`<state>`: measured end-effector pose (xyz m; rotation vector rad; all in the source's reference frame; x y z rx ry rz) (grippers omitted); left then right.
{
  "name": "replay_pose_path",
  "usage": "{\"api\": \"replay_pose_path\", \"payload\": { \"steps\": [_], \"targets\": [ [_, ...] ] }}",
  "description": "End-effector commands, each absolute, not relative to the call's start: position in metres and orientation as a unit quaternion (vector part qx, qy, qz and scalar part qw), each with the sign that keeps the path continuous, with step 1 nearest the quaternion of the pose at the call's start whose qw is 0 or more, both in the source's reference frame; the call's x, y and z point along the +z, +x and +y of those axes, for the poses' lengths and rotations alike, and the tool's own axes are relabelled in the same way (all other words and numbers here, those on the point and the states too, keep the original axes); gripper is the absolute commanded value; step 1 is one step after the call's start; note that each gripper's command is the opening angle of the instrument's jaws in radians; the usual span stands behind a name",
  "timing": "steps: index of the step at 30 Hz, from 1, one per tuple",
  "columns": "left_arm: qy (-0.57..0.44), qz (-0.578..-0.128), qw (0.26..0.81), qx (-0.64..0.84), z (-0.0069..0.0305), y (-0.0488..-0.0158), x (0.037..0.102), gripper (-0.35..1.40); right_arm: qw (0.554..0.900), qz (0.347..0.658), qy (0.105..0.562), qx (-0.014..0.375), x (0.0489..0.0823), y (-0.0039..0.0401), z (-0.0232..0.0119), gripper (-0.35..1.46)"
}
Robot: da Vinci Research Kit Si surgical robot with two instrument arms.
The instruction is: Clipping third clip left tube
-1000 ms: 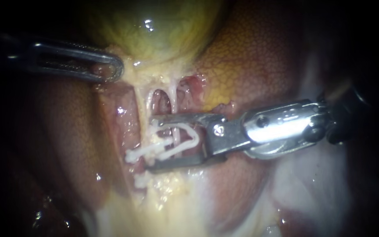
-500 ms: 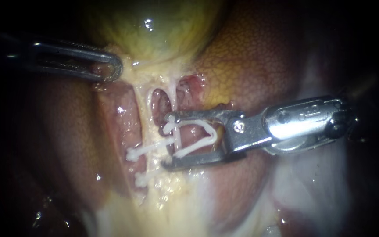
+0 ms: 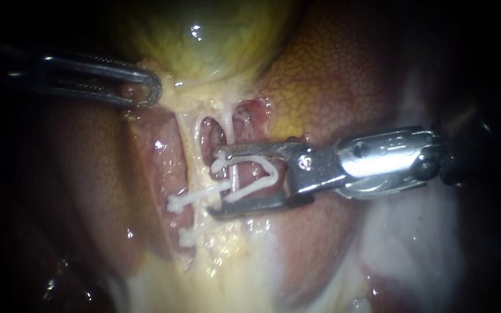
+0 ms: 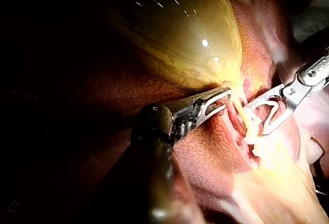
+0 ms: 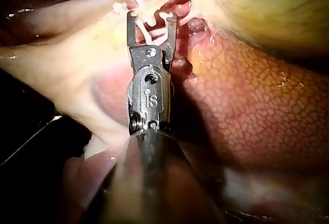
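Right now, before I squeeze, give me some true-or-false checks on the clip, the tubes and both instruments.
1. The right instrument holds an open white V-shaped plastic clip between its metal jaws. True.
2. That clip is squeezed flat. False: its legs stand apart, and a thin pale tube shows in the gap between them.
3. Two closed white clips sit on the pale left tube, just past the jaw tips. True.
4. The slender grey left instrument touches the right one. False: it lies apart, beside the base of the yellow-green gallbladder.
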<state>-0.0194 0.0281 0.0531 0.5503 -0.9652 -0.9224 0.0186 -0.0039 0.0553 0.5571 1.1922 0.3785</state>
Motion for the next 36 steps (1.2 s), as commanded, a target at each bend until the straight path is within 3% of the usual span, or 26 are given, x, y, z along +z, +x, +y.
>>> {"api": "replay_pose_path", "payload": {
  "steps": [1, 14, 21, 36],
  "targets": [
    [0.252, -0.442, 0.751, -0.422, 0.0281, -0.0194, 0.0531, -0.35, 0.774, 0.55, 0.26, 0.177, 0.0554, 0.0187, -0.0039, 0.45],
    [0.252, -0.442, 0.751, -0.422, 0.0281, -0.0194, 0.0531, -0.35, 0.718, 0.576, 0.321, 0.22, 0.0575, 0.0198, -0.0015, 0.44],
    [0.252, -0.442, 0.751, -0.422, 0.028, -0.0193, 0.0531, -0.35, 0.672, 0.605, 0.354, 0.239, 0.058, 0.0205, -0.001, 0.44],
    [0.252, -0.442, 0.751, -0.421, 0.028, -0.0192, 0.0531, -0.35, 0.581, 0.659, 0.425, 0.22, 0.0568, 0.0223, -0.0013, 0.44]
  ]
}}
